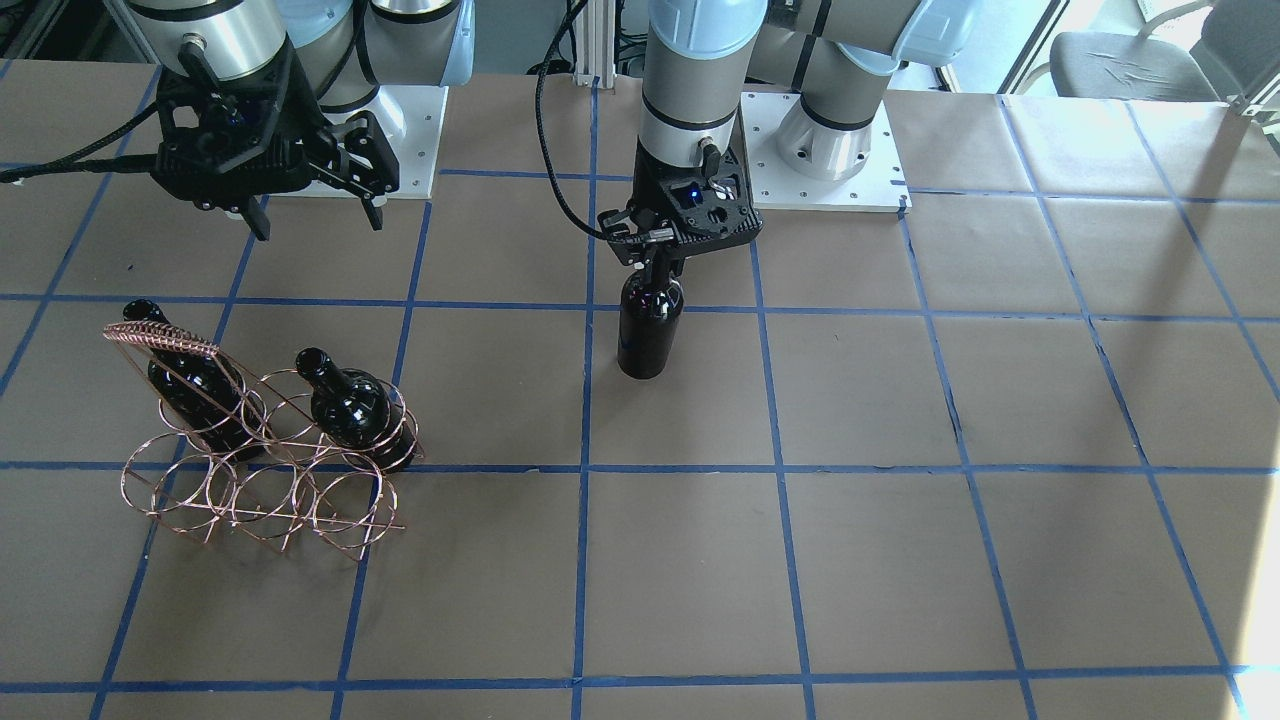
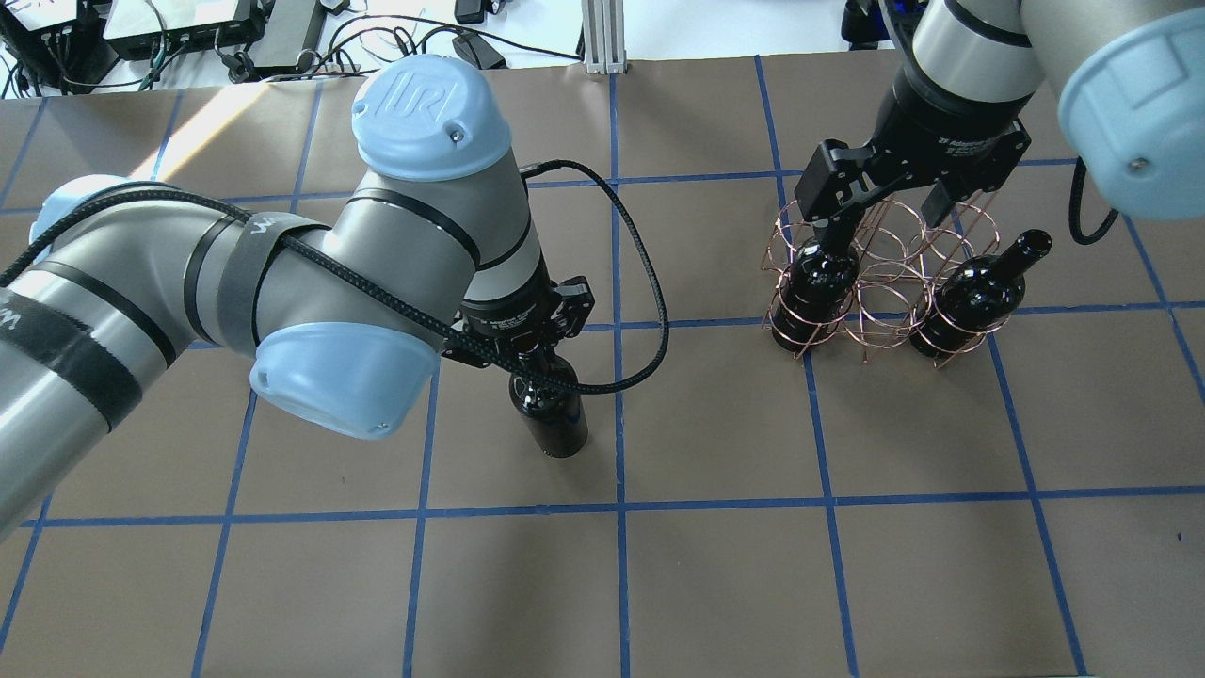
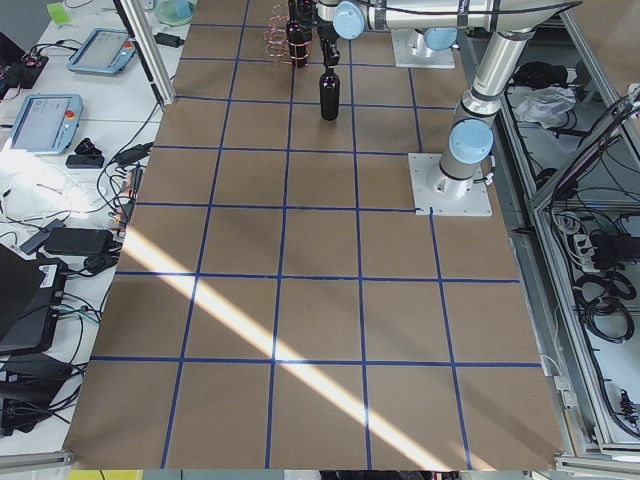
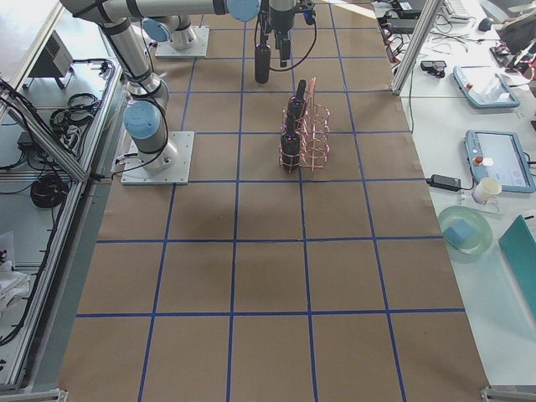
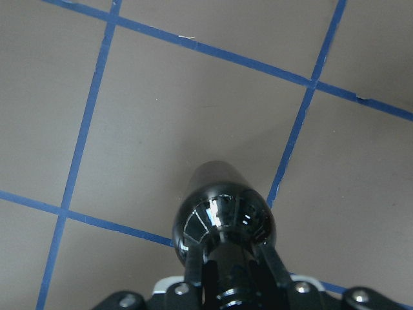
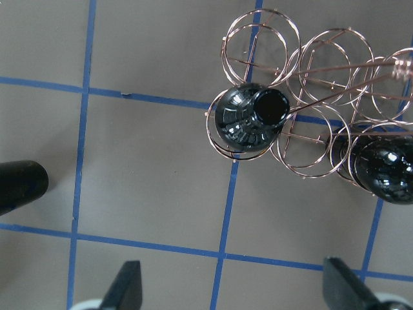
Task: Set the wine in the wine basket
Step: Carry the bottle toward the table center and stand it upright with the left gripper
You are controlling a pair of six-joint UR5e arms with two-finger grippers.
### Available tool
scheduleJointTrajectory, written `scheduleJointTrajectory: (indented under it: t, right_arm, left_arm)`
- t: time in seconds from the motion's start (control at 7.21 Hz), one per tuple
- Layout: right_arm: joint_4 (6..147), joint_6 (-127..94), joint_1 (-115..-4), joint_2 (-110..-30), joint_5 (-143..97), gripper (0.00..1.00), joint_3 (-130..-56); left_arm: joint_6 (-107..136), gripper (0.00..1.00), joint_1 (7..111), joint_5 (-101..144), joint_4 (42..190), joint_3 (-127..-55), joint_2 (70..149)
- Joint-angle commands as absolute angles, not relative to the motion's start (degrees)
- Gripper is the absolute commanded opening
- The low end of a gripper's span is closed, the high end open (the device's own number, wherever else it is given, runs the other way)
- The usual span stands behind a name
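An upright black wine (image 1: 650,328) (image 2: 551,414) (image 5: 222,219) bottle is near the table's middle, with my left gripper (image 1: 655,262) (image 2: 538,350) (image 5: 235,287) shut on its neck. Whether its base touches the paper I cannot tell. The copper wine basket (image 1: 245,470) (image 2: 880,273) (image 6: 322,64) stands on my right side. It holds two more bottles, one (image 1: 190,385) (image 2: 819,282) (image 6: 248,119) under the slanted handle and another (image 1: 350,405) (image 2: 974,292) (image 6: 387,168) beside it. My right gripper (image 1: 310,215) (image 2: 890,215) (image 6: 235,287) hangs open above the basket's near side, holding nothing.
Brown paper with a blue tape grid covers the table. White arm base plates (image 1: 830,150) (image 1: 405,130) sit at the robot's edge. Benches with tablets (image 3: 45,120) (image 4: 494,159), cables and a green bowl (image 4: 465,230) flank the table. A chair (image 1: 1130,60) stands beyond one corner.
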State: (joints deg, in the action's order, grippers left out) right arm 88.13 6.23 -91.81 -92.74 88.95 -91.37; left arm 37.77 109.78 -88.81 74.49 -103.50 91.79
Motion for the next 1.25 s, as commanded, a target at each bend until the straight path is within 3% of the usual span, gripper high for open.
scheduleJointTrajectory:
  t: [0.0,1.11]
  right_arm:
    - [85.5,6.2,-91.8,-93.0,88.9,1.0,-91.1]
    - [89.5,6.0,-91.9,-92.8,88.2,1.0,-91.3]
  left_arm:
    - [35.9,0.0,109.5,-90.2,74.4,-103.8,91.7]
    - [37.2,0.0,109.9,-90.1,72.7,-103.4,93.0]
